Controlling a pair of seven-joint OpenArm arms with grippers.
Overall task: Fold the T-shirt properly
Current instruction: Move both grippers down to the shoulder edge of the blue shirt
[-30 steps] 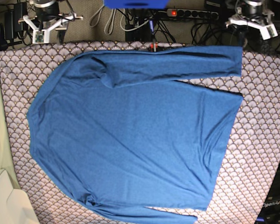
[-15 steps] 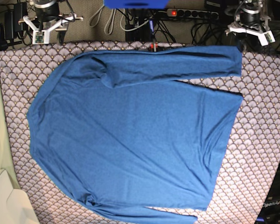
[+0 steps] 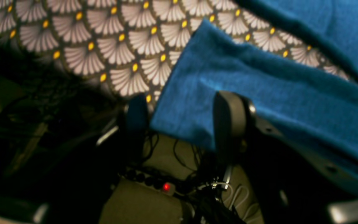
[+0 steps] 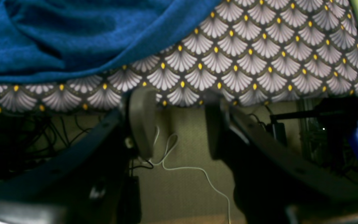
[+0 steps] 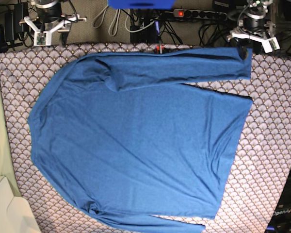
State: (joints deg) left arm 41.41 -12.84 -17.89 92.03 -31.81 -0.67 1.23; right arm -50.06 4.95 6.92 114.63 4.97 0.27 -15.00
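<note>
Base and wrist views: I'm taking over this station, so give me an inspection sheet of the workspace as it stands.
Surface: scallop-patterned cloth covers the table, lying flat.
Job's things: T-shirt spread out unfolded, one sleeve laid across its top edge, cuff at the table's far edge.
Clutter: nothing seen on the cloth besides the shirt.
Grippers: left gripper has its jaws open either side of the cuff's corner, not closed on it; right gripper has its jaws open beyond the table edge, off the shirt.
Cables: power strip with a lit red switch and loose cables on the floor behind the table.
Surroundings: pale box at one corner.
</note>
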